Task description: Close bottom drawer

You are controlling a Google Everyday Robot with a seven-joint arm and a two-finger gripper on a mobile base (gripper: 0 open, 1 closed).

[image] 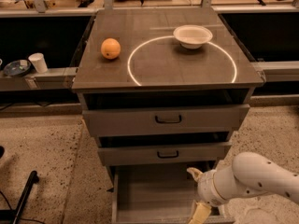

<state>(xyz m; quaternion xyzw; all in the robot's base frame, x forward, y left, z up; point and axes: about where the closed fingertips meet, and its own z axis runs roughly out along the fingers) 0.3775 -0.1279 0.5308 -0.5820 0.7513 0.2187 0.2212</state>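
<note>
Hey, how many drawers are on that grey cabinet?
3, stacked under the cabinet top: the top drawer, the middle drawer, and the bottom drawer, pulled far out at floor level. The gripper sits at its front right corner.

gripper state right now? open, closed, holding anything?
Gripper: open, holding nothing; it is low at the front right of the pulled-out narrow grey bottom drawer.

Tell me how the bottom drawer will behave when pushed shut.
The bottom drawer looks empty, so probably light. Rigid box, likely slides straight. The gripper is at its right front corner; an off-centre push might skew it.
</note>
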